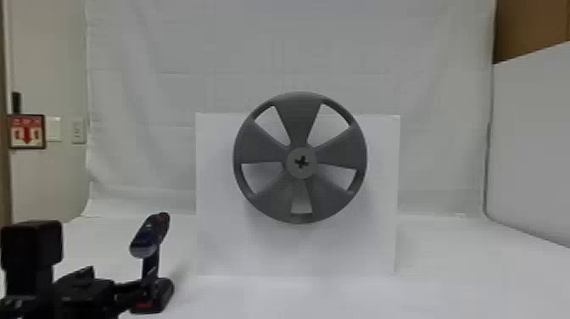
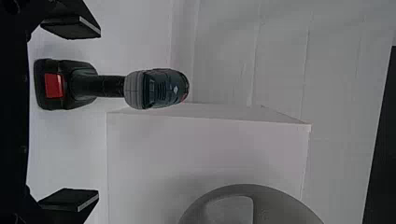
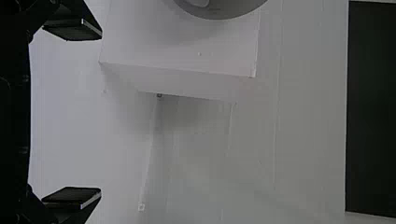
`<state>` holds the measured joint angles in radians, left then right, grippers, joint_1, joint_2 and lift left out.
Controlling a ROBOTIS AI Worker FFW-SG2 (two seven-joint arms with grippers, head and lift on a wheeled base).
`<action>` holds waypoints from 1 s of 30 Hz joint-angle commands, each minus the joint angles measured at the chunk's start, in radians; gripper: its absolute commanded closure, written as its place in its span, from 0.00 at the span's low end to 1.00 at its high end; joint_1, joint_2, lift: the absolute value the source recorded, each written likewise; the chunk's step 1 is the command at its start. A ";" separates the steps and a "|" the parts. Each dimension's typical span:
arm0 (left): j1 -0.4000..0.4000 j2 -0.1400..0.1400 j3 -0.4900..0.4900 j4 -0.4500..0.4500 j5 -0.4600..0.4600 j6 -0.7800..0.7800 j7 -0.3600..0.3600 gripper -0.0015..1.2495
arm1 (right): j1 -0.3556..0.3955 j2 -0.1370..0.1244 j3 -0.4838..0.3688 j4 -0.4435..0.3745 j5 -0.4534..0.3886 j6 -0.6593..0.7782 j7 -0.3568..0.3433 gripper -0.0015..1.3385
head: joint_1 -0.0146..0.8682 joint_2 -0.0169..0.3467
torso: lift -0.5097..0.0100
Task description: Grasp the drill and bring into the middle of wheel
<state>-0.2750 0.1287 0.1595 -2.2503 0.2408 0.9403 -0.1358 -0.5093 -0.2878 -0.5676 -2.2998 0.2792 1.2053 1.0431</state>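
As the left gripper (image 2: 98,113) stands with its two fingers parted around nothing, the step in hand is judged to be the approach to the drill (image 2: 159,88). The right gripper (image 3: 101,112) is likewise spread and idle, near the box's other side. The drill rests upright on the white table (image 1: 466,263), ungripped, in front of the left gripper and closer to one finger's line than to the other's. Sound practice calls for centring the handle (image 2: 108,86) before advancing, then closing only with a pad on each side of it, above the battery base (image 2: 53,100); contact from one finger alone could turn or topple the tool. A straight lift should precede any sideways travel. Beyond, on the front of the white box (image 1: 220,254), the wheel (image 1: 299,121) presents its hub (image 1: 292,169), the eventual target.
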 commanded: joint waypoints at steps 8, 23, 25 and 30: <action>0.003 0.000 0.002 0.000 0.014 0.002 0.010 0.07 | 0.000 -0.001 0.003 -0.001 0.000 0.000 0.000 0.09 | 0.08 0.13 | 0.21; 0.007 0.000 0.002 0.000 0.011 0.002 0.022 0.07 | 0.002 0.004 0.002 0.000 0.000 0.000 0.000 0.09 | 0.08 0.13 | 0.21; 0.005 0.000 -0.002 0.002 0.005 0.002 0.025 0.07 | 0.002 0.004 0.002 0.000 0.000 0.000 0.000 0.09 | 0.08 0.13 | 0.21; -0.004 -0.001 -0.008 0.023 -0.003 0.012 0.027 0.07 | 0.000 0.006 0.005 0.000 0.000 0.000 0.000 0.09 | 0.08 0.13 | 0.21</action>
<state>-0.2702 0.1288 0.1573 -2.2449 0.2452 0.9442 -0.1088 -0.5080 -0.2828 -0.5652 -2.2999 0.2792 1.2061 1.0429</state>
